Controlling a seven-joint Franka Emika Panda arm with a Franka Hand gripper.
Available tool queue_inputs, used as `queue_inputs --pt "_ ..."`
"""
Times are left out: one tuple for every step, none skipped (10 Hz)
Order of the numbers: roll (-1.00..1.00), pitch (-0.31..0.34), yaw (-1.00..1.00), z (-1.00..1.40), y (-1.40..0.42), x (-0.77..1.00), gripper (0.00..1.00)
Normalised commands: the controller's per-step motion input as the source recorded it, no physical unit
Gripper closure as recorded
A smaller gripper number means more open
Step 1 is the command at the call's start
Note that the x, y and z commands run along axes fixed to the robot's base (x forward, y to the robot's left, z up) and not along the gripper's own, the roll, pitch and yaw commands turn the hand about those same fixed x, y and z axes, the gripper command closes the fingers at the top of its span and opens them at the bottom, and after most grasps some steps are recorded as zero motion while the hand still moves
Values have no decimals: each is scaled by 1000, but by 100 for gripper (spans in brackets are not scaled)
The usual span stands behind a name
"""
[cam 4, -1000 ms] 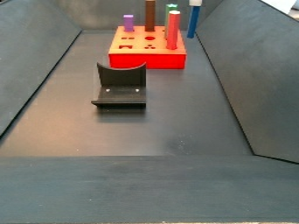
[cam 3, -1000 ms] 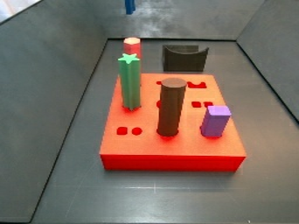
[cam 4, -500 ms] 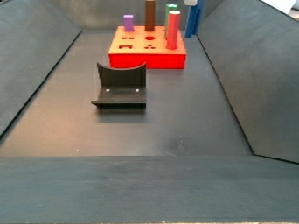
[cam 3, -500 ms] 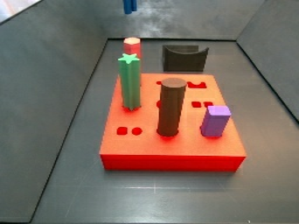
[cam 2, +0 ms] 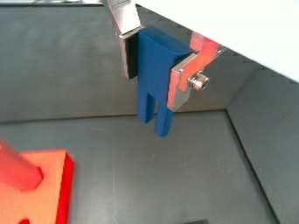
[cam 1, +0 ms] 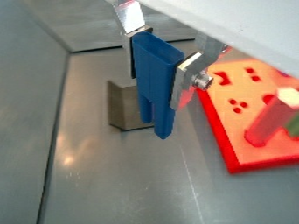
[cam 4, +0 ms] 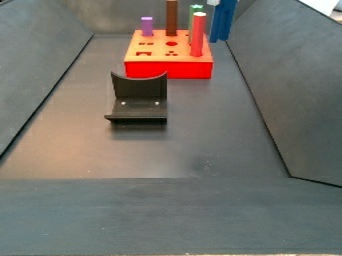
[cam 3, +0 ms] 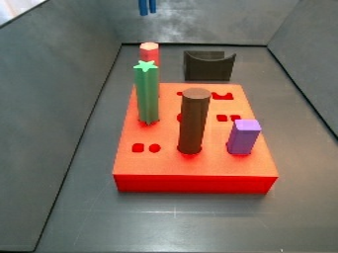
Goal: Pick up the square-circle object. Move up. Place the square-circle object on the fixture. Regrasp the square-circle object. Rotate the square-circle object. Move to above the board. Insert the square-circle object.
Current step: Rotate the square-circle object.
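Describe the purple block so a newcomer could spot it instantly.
Find the big red board on the dark floor. In a side view, the purple block stands upright near its edge, beside the tall brown cylinder. It is the only purple, squat, square-sided piece there; the hand holds a blue piece elsewhere.

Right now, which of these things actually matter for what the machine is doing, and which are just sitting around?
Part of the job:
- square-circle object, blue, clamped in the pincer, up in the air
- fixture, on the floor
- board, red

Just sitting there, on the board:
- green star post
- brown cylinder
- purple block
- red peg
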Motion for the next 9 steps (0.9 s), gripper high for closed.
queue_inputs --pt "-50 35 -1000 1 7 1 100" --pt "-56 39 -1000 1 9 1 100" --pt "-61 42 -1000 1 9 1 100" --pt "-76 53 -1000 2 10 2 100" --pt "-95 66 -1000 3 11 2 100" --pt "-117 80 -1000 4 11 3 100" --pt "-125 85 -809 6 11 5 100" --pt "-125 84 -569 8 12 7 100" --pt "-125 82 -334 11 12 10 100"
